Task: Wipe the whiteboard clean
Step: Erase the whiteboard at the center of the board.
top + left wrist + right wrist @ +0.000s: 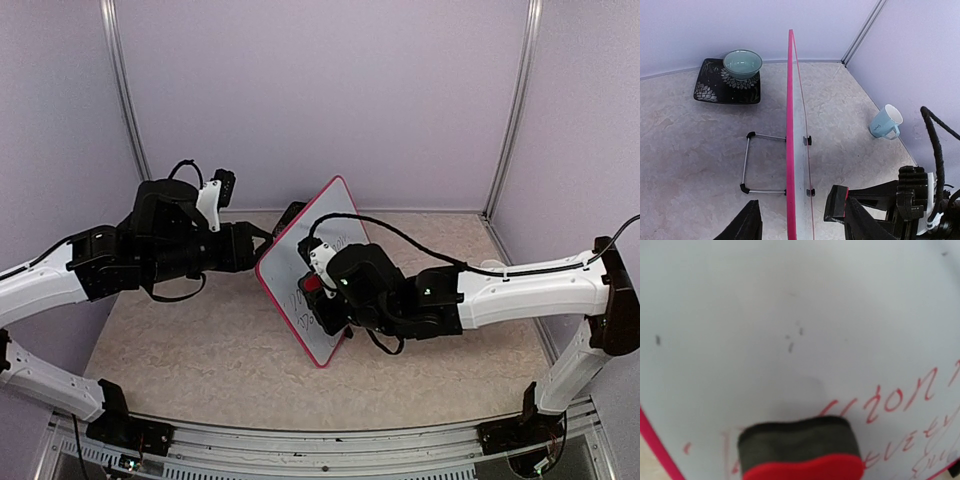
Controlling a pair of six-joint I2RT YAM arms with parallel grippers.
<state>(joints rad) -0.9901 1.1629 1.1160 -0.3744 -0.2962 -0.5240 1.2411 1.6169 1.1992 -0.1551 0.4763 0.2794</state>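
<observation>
Against the whiteboard's (295, 285) written face, low over the red scribbles, sits the red eraser (800, 455), pinched tight in the right gripper (312, 290). The left gripper (801, 210) has its jaws apart, straddling the whiteboard's pink edge. The whiteboard is propped upright mid beige speckled tabletop (200, 350), with lilac walls (320, 90) behind.

Table (690, 165) bears the whiteboard (285, 265), a black plate (710, 92), a blue mug (884, 123).

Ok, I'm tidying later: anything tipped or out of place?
The light blue mug, right of the whiteboard in the left wrist view, stands upright, like the bowl on its dark plate. Nothing looks spilled.
</observation>
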